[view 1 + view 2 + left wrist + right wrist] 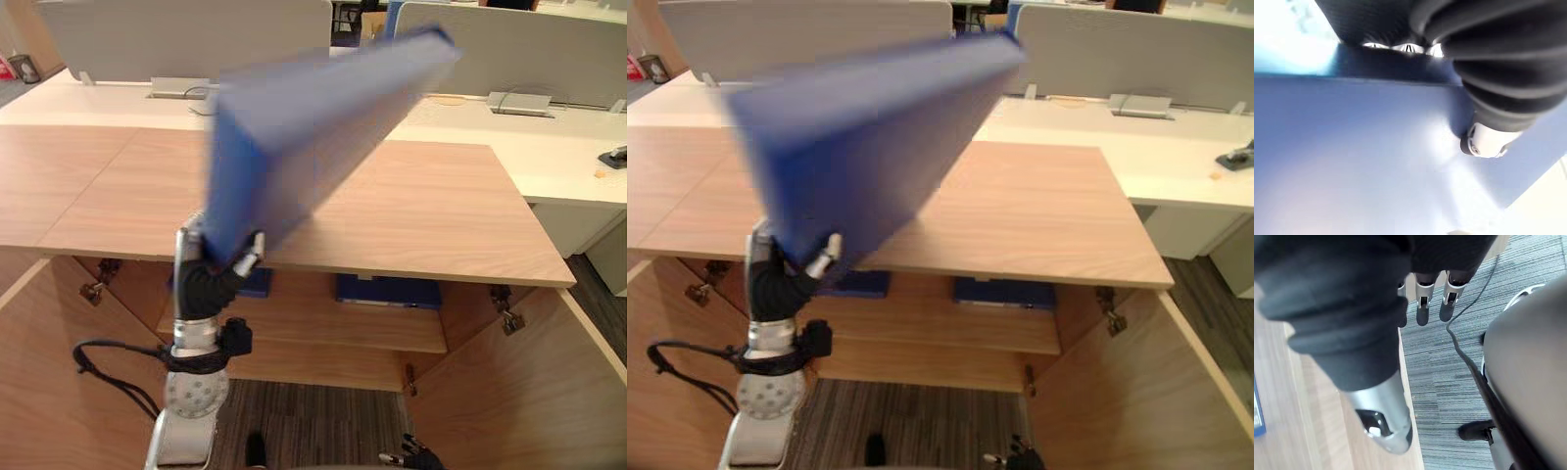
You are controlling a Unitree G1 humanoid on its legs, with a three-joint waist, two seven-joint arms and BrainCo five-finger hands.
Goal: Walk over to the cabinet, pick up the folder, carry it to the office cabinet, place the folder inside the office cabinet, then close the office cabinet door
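The left hand (209, 281) holds the blue folder (304, 137) by its low end, with fingers and thumb curled round it. The folder slants up toward 2 o'clock, above the open wooden cabinet (441, 215). The right hand (1421, 313) hangs loose, its fingers straight and holding nothing.

A dark ribbed cover sheathes the left robot hand (206, 289), its thumb silver-white.

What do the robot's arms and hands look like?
The left hand and right hand each have a dark ribbed cover and silver fingers; the right's tips are dark. The left arm is silver-grey, with a round dotted joint.
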